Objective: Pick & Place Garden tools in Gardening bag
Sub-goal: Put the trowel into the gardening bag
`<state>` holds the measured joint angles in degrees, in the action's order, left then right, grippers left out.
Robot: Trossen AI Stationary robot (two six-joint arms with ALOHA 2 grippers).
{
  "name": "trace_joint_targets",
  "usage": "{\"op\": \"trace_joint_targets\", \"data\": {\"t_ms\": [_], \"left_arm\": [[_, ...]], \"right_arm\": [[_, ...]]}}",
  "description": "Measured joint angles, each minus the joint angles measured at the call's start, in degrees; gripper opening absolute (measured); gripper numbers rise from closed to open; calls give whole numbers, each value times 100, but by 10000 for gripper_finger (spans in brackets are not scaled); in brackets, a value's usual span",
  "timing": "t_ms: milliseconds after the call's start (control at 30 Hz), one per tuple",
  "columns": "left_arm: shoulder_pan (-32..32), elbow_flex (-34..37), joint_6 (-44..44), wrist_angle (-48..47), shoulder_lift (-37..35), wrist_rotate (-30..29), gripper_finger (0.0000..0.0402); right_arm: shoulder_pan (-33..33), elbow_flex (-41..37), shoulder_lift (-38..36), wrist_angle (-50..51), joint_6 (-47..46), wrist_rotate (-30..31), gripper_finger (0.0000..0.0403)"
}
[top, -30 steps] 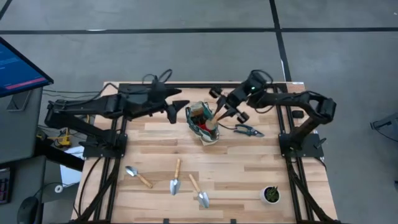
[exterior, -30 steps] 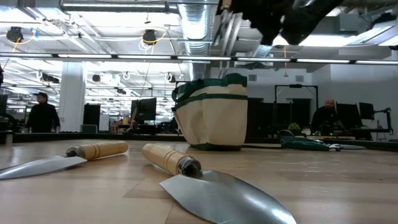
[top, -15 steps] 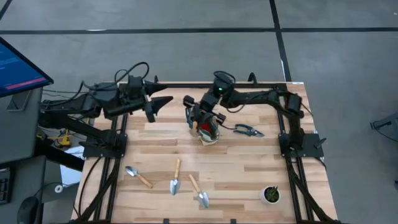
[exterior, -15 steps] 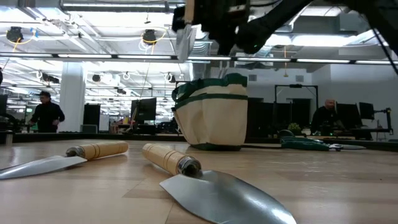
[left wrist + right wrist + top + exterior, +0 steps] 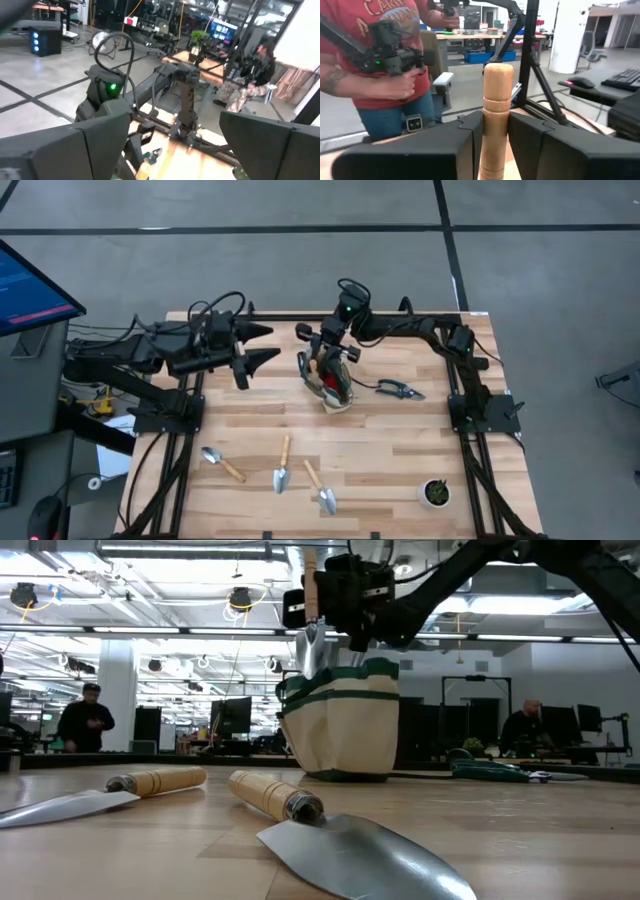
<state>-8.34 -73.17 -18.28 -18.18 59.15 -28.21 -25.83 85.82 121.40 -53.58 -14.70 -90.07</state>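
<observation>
Since a second ago the right arm has been swung from beside the bag to above it, and the left arm has been drawn back toward the table's left rear; the tools on the table have not been moved.

Nearest the front edge, three wooden-handled tools are lying flat: a spoon-bladed trowel (image 5: 221, 463) with its handle toward the front right, a middle trowel (image 5: 282, 465) laid almost front to back with its blade forward, and a third trowel (image 5: 320, 487) with its blade toward the front right. A potted plant (image 5: 436, 492) is standing at the front right.

Farther back, the gardening bag (image 5: 330, 383) is standing upright near the table's middle, with the pruning shears (image 5: 399, 389) lying just to its right, long axis across the table.

Above the bag's rim, the right gripper (image 5: 495, 135) is closed on a fourth trowel (image 5: 311, 635), held upright, handle up and blade down over the bag's mouth.

The left gripper (image 5: 255, 345) is held wide open and empty, well left of the bag.
</observation>
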Motion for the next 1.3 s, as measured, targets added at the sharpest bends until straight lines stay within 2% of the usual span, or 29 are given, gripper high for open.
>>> {"op": "trace_joint_targets", "data": {"t_ms": [300, 467, 833, 1100, 1300], "left_arm": [[0, 0, -137, 15, 175, -24, 301], [2, 1, -189, 23, 232, -24, 301], [2, -1, -306, 116, 297, -24, 301], [2, -1, -306, 161, 291, -26, 301], [2, -1, -303, 165, 291, -24, 301]], "right_arm": [[118, -2, 0, 256, 817, 2, 72], [81, -2, 0, 852, 1363, 5, 72], [13, -7, 4, 2396, 3282, 172, 72], [-106, -2, 2, 3124, 3391, 172, 72], [-167, -2, 2, 4271, 4259, 335, 72]]}}
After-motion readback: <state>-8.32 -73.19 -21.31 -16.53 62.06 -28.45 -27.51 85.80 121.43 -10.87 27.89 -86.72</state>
